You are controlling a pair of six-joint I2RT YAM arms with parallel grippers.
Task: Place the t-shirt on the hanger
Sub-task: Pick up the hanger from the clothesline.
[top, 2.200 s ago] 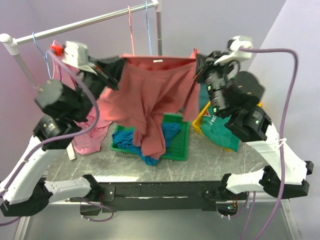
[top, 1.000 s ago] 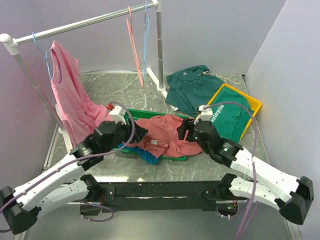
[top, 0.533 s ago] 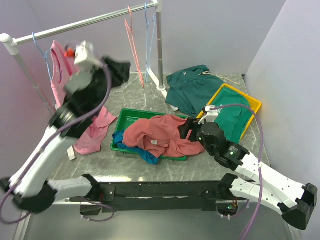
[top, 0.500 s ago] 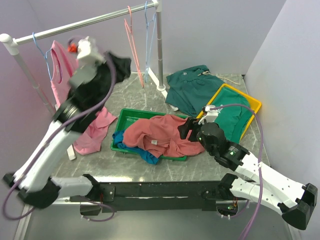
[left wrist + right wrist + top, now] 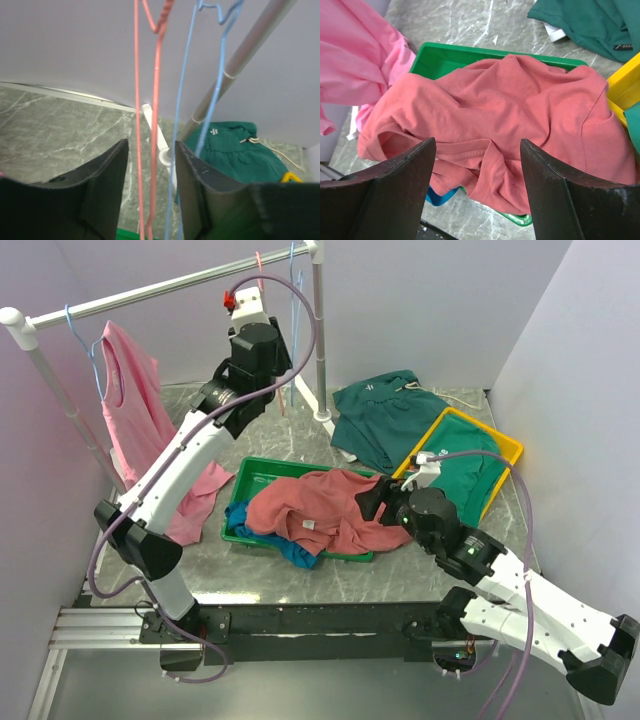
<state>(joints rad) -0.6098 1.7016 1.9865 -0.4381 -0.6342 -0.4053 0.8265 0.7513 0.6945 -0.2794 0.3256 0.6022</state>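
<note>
Salmon-red short-sleeved t-shirt lies crumpled over the green plastic tray, unheld. The right gripper hovers above it, jaws wide. The left gripper, also parted, straddles the thin coral-pink hanger hooked on the metal rail, likely to fetch it first.

In the left wrist view the hanger runs off the top edge at its hook and off the bottom edge, so its lower bar is unseen. In the overhead view the t-shirt covers most of the green tray and leaves only 2 scraps of the blue garment showing.
</note>
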